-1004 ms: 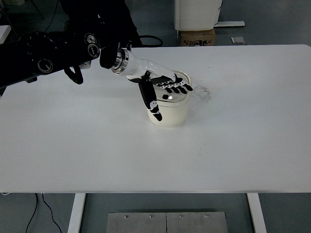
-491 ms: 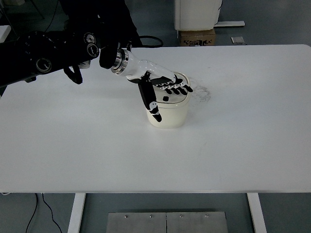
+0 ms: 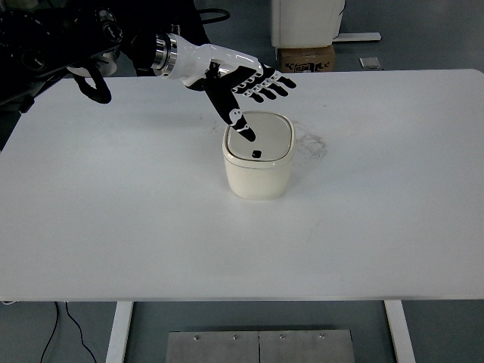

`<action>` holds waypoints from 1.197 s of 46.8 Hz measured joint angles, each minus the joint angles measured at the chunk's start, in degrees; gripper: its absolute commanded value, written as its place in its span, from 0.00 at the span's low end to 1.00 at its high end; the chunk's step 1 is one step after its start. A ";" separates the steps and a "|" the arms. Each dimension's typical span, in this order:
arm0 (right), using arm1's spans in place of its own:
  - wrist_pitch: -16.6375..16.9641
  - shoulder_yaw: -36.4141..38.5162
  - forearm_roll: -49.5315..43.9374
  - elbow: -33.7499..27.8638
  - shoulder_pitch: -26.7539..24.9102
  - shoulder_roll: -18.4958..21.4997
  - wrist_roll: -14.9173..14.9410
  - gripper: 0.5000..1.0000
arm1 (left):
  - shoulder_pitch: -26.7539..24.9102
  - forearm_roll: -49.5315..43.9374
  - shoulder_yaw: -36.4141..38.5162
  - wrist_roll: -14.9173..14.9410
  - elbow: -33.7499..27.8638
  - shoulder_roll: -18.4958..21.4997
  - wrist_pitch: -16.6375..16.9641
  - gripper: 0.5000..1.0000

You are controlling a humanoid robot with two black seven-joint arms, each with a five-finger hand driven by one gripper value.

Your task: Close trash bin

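A small cream trash bin (image 3: 259, 168) stands in the middle of the white table (image 3: 151, 227). Its flat lid (image 3: 261, 140) lies level on top, with a small dark button near the front. My left hand (image 3: 253, 94) hovers above the bin's far left side, raised clear of the lid, with fingers spread and the thumb pointing down toward the lid's left edge. It holds nothing. The left arm comes in from the upper left. The right arm is out of view.
A faint smudge (image 3: 314, 144) marks the table just right of the bin. Beyond the table's far edge stand a cardboard box (image 3: 306, 57) and a white unit (image 3: 308, 21) on the floor.
My left hand has lifted off the lid and drawn back up and to the left. The lid now lies flat on the bin.
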 measured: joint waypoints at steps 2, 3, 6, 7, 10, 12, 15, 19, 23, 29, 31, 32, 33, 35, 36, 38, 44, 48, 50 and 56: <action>0.00 0.01 0.00 0.00 -0.01 0.00 0.00 0.98 | 0.19 -2.50 0.05 0.03 0.89 0.37 0.00 1.00; 0.00 0.01 0.00 0.00 -0.01 0.00 0.00 0.98 | 0.30 -3.80 0.06 0.03 1.38 0.73 0.00 1.00; 0.00 0.00 0.00 0.00 0.00 0.00 0.00 0.98 | 0.46 -6.47 0.06 0.03 2.50 1.44 0.00 1.00; 0.00 0.01 0.00 0.00 0.00 0.00 0.00 0.98 | 0.48 -7.16 0.05 0.03 2.82 1.59 0.00 1.00; 0.00 0.01 0.00 0.00 -0.01 0.00 -0.01 0.98 | 0.95 -9.38 -0.04 -0.01 3.83 1.96 0.00 1.00; 0.00 0.00 0.00 0.00 0.00 0.00 0.00 0.98 | 1.49 -10.88 -0.05 -0.08 4.48 2.08 0.00 1.00; 0.00 0.00 0.00 0.00 -0.01 0.00 0.00 0.98 | 2.50 -13.72 -0.10 -0.15 5.66 2.20 0.00 1.00; 0.00 0.00 0.00 0.00 0.00 0.00 0.00 0.98 | 4.39 -18.66 -0.79 -0.32 7.43 2.27 0.00 1.00; 0.00 -0.01 0.00 0.00 0.00 0.00 -0.01 0.98 | 6.92 -23.78 -2.38 -0.36 8.49 2.64 0.71 1.00; 0.00 -0.01 0.00 0.00 -0.01 0.00 -0.03 0.98 | 11.01 -28.10 -7.34 -0.65 9.41 4.99 5.23 1.00; 0.00 -0.02 0.00 0.00 -0.01 0.00 -0.02 0.98 | 13.34 -28.39 -10.20 -0.68 9.59 5.55 6.31 1.00; 0.00 -0.02 0.00 0.00 -0.01 0.00 -0.04 0.98 | 14.39 -28.46 -10.96 -0.73 9.69 5.91 6.62 1.00; 0.00 -0.02 0.00 0.00 -0.01 0.00 -0.02 0.98 | 15.16 -28.49 -12.29 -0.76 9.87 6.10 6.91 1.00; 0.00 -0.03 0.00 0.00 -0.01 0.00 -0.05 0.98 | 17.55 -28.50 -15.49 -0.75 10.38 6.86 7.59 1.00; 0.00 -0.02 0.00 -0.01 -0.01 0.00 -0.03 0.98 | 19.01 -28.52 -17.51 -0.78 10.60 7.16 7.80 1.00; 0.00 -0.02 0.00 0.00 -0.01 0.00 -0.02 0.98 | 20.98 -28.53 -20.21 -0.80 10.87 7.66 8.25 1.00; 0.00 -0.03 0.00 0.00 -0.01 0.00 -0.02 0.98 | 27.43 -28.50 -29.62 -0.79 11.64 9.02 8.99 1.00; 0.00 -0.03 0.00 0.00 0.01 0.00 -0.02 0.98 | 30.97 -28.49 -34.51 -0.86 12.62 9.21 9.05 1.00; 0.00 -0.02 0.00 0.00 -0.01 0.00 -0.02 0.98 | 32.54 -28.52 -36.64 -0.89 13.43 9.20 9.06 1.00; 0.00 -0.03 0.00 0.00 -0.01 0.00 -0.02 0.98 | 36.71 -28.58 -41.37 -3.26 16.06 8.90 9.07 1.00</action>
